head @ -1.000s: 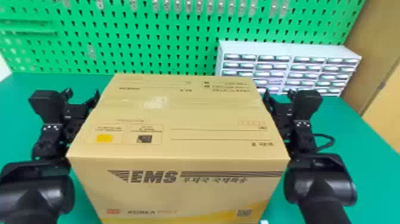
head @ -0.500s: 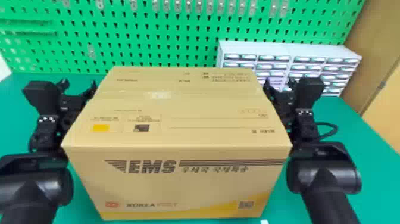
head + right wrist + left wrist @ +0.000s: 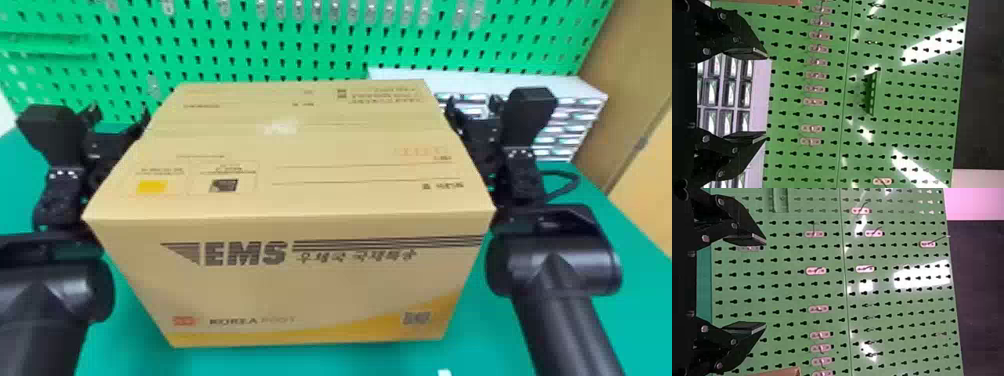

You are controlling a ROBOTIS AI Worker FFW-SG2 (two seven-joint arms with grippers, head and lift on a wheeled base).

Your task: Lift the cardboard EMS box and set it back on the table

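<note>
Pressing unevenly through the left tool (image 3: 119, 116) and right tool (image 3: 475, 106), both released, fingers spread, could let the cardboard EMS box (image 3: 300, 285) slip or tilt over the tabletop (image 3: 310, 362).

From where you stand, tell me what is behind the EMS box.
Behind the EMS box are a green pegboard and, toward the right, a white drawer unit, partly covered. Whatever lies low, directly behind the box, is hidden.
</note>
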